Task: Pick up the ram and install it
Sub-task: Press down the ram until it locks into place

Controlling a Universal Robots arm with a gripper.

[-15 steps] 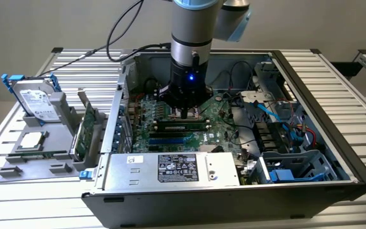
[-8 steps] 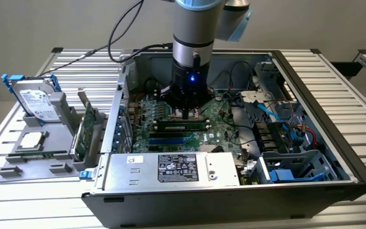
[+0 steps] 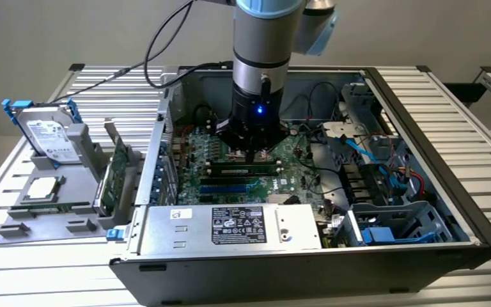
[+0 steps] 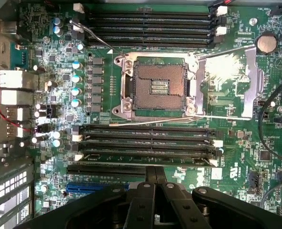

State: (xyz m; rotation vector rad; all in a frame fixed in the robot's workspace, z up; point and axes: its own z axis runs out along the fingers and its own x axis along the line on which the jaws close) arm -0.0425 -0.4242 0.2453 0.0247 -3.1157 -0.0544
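Note:
The ram [image 3: 243,169], a narrow dark-green stick with black chips, stands on edge in a memory slot on the motherboard [image 3: 293,153] inside the open computer case. In the wrist view the ram [image 4: 146,156] appears as a thin green strip in one of the slots below the empty processor socket [image 4: 159,86]. My gripper [image 3: 250,152] hangs just above the ram, deep in the case. Its black fingers [image 4: 148,191] are pressed together, shut, with nothing visible between them, beside the seated stick.
A grey holder on the exterior view's left carries a hard drive [image 3: 49,137], a square silver processor chip [image 3: 43,187] and a green expansion card [image 3: 117,173]. The power supply [image 3: 228,224] walls the case front. Drive bays and cables [image 3: 382,166] crowd the exterior view's right.

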